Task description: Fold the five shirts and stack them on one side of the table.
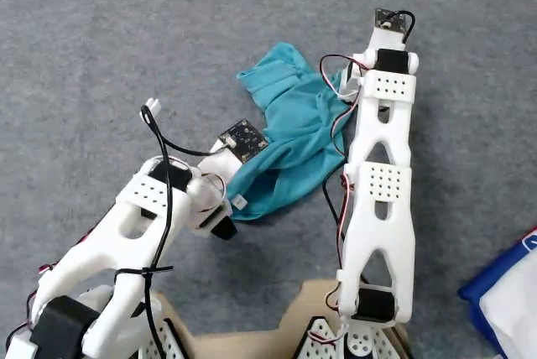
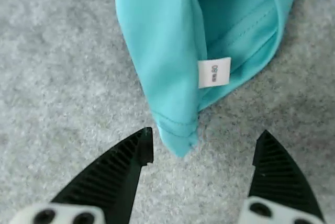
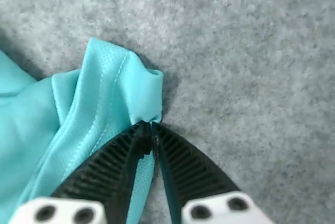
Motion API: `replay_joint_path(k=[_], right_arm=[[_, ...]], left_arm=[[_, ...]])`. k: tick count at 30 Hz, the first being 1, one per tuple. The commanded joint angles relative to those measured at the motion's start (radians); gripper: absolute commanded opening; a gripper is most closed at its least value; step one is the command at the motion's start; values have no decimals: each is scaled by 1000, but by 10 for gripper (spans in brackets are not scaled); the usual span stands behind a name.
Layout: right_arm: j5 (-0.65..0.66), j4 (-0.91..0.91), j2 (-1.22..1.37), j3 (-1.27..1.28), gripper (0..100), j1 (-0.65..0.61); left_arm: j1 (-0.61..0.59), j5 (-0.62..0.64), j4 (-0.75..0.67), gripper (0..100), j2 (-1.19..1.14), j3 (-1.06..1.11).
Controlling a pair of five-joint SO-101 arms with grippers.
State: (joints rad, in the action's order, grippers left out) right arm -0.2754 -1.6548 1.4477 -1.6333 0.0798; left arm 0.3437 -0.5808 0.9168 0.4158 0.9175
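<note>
One teal shirt point(image 1: 289, 137) lies crumpled at the table's middle. My left gripper point(image 1: 223, 223) sits low at the shirt's near-left corner. In the left wrist view this gripper point(image 2: 205, 143) is open, and the shirt's hemmed corner point(image 2: 179, 139) lies on the cloth between its fingers, just short of a white label point(image 2: 213, 72). My right gripper point(image 3: 151, 129) is shut on a folded edge of the shirt point(image 3: 104, 103). In the high view that arm point(image 1: 382, 174) stretches along the shirt's right side, with its wrist near the shirt's far-right part point(image 1: 340, 84).
The table is covered with grey felt point(image 1: 101, 57). A blue and white object point(image 1: 508, 292) pokes in at the right edge near the front. The arms' bases stand on a tan board point(image 1: 252, 338) at the front edge.
</note>
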Motion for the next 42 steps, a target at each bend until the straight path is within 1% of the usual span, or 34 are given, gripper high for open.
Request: replay_joint_path(k=[1, 5, 8, 11, 14, 18, 24, 28, 32, 38, 40, 42], right_arm=[[2, 25, 2, -33, 5, 15], [2, 25, 2, -33, 5, 15], [2, 25, 2, -33, 5, 15], [2, 25, 2, -33, 5, 15], [2, 25, 2, -33, 5, 15], [2, 25, 2, -33, 5, 15], [2, 25, 2, -33, 5, 15], [3, 18, -4, -33, 6, 15], [9, -3, -42, -35, 6, 15], [11, -58, -191, -33, 8, -12], [18, -78, -239, -33, 9, -41], [69, -107, -285, -33, 14, -73]], left_arm=[[0, -9, -60, 303, 2, 15], [0, -11, -120, 206, 2, 40], [5, -12, -126, 135, 2, 43], [6, -20, -126, 109, 2, 41], [6, -74, -118, 85, 2, 44], [5, -118, -117, 18, 2, 43], [-2, -120, -124, 19, 12, 32], [-17, -118, -120, 19, 13, -26], [-84, -118, -118, 19, 13, -140], [-213, -126, -117, 19, 15, -344], [-269, -172, -117, 19, 15, -433], [-316, -218, -114, 19, 15, -506]])
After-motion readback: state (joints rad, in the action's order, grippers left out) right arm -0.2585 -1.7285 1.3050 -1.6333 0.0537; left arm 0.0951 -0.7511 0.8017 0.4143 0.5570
